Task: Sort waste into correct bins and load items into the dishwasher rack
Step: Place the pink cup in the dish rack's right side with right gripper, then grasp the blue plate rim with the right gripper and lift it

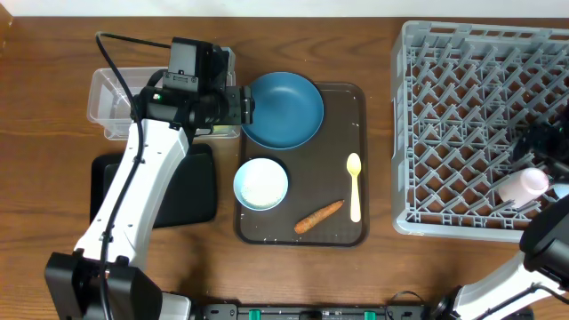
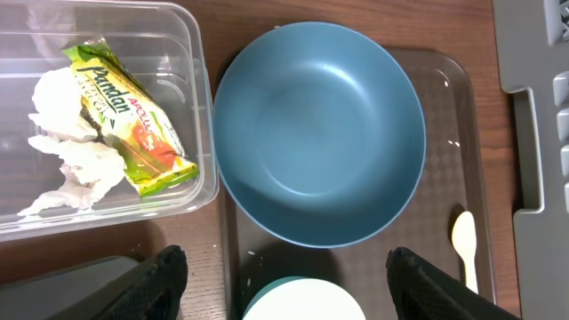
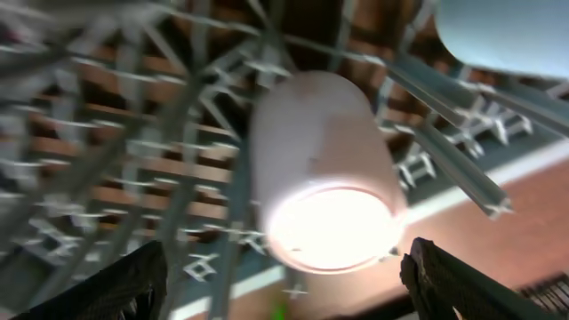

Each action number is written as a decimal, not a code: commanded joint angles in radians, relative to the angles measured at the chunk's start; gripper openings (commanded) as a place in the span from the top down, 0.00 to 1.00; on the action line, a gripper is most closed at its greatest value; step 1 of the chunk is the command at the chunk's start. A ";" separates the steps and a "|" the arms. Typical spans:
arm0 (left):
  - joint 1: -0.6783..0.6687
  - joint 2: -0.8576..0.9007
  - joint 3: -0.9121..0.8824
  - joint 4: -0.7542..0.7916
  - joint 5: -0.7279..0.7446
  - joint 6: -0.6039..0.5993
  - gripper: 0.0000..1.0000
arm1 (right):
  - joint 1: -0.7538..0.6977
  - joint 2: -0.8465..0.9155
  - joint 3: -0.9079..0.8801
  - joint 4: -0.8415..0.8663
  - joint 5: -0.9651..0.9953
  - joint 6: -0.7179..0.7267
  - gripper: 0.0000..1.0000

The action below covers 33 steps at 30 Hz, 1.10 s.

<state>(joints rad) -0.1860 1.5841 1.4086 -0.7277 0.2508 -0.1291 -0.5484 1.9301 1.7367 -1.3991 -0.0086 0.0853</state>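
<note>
**Both pincers apart, holding nothing.**
The dishwasher rack [image 1: 462, 124] stands on the table [image 1: 53, 53] at right, the pink cup [image 3: 324, 178] lying in its near-right corner under the spread right pincer [image 3: 284, 276]. The brown tray [image 1: 342, 116] sits centre, with the black bin [image 1: 191, 187] near left and the clear bin [image 1: 107, 93] far left. On the tray are the blue plate [image 2: 318, 133], white bowl [image 1: 260, 183], spoon [image 1: 354, 187] and carrot piece [image 1: 318, 216]. The left pincer [image 2: 289, 289] hovers, fingers apart, over plate and bowl. In the clear bin lie the wrapper [image 2: 124, 116] and tissue [image 2: 76, 160].

I have the left arm [image 1: 133, 191] reaching forward, left gripper [image 2: 286, 271] tilted downward, fingers spread wide. The right arm [image 1: 547, 244] is extended too, right gripper [image 3: 284, 280] likewise spread wide.
</note>
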 commanded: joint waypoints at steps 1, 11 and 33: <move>0.002 -0.004 0.009 -0.010 -0.052 0.013 0.26 | 0.039 -0.089 0.087 0.040 -0.213 -0.045 0.16; 0.002 -0.004 0.009 -0.124 -0.266 -0.045 0.25 | 0.403 -0.126 0.107 0.383 -0.433 -0.086 0.13; 0.039 -0.004 0.009 -0.161 -0.342 -0.068 0.25 | 0.934 0.361 0.107 0.653 -0.096 0.193 0.38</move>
<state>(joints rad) -0.1516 1.5841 1.4086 -0.8864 -0.0746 -0.1841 0.3656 2.2627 1.8435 -0.7578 -0.1753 0.2001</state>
